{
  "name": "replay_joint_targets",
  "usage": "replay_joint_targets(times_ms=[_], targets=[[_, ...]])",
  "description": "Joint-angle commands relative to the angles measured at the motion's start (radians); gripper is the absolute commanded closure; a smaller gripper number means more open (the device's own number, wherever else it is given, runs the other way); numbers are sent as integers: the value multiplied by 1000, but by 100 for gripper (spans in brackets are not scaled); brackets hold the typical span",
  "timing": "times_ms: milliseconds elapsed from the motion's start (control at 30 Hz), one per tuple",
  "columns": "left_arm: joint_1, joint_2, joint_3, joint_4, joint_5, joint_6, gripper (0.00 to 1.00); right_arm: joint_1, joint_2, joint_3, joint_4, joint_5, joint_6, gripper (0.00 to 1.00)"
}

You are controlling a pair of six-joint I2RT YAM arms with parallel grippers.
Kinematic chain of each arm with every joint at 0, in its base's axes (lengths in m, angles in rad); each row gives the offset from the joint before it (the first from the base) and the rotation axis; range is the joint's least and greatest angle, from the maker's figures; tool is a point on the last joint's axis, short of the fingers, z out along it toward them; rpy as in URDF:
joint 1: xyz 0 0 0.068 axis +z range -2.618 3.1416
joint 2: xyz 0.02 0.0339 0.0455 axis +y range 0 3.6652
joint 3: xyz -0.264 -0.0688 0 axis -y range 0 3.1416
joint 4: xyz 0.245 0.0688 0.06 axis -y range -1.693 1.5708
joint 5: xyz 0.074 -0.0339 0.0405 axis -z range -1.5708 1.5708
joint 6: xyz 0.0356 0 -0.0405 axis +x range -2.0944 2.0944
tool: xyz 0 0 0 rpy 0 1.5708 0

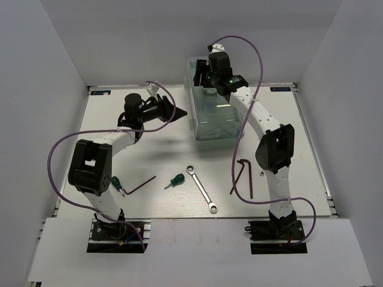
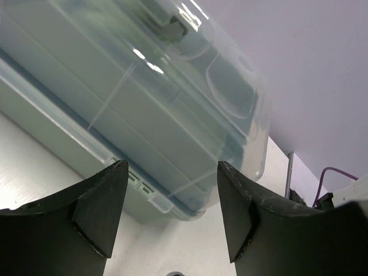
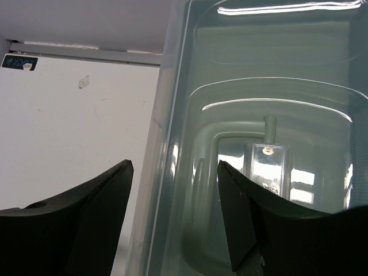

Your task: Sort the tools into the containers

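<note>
White matte table (image 1: 119,125). Far centre: closed rectangular toolbox (image 1: 212,119) with a glossy translucent lid, contents unclear. Left gripper (image 2: 172,172) is open and empty just beside its left wall. Right gripper (image 3: 175,169) is open and empty over its far end. Loose near front:
- silver wrench (image 1: 201,189)
- reddish L-shaped long hex key (image 1: 246,176)
- short hex key (image 1: 140,185)
- stubby green-handled centre screwdriver (image 1: 175,180)
- left screwdriver (image 1: 116,182)

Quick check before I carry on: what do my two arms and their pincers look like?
The left arm and right arm are white links with bulky black joint housings, on black bases. A purple cable loops along each. The left pincer and right pincer have broad matte black fingers tapering to blunt tips. A small green light glows near the right wrist.
</note>
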Motion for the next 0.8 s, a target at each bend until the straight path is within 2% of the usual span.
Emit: replay_joint_targets(times_ms=[0,400,767], targets=[[-9,1,53,32,23,1,27,-3,15,-3,4,16,16,33],[-48,58,165,14,23,-9,27,-12,19,-25,-18,22,68,34],[-57,112,215,-46,13,10,23,-43,44,-57,-65,-141,199,33]])
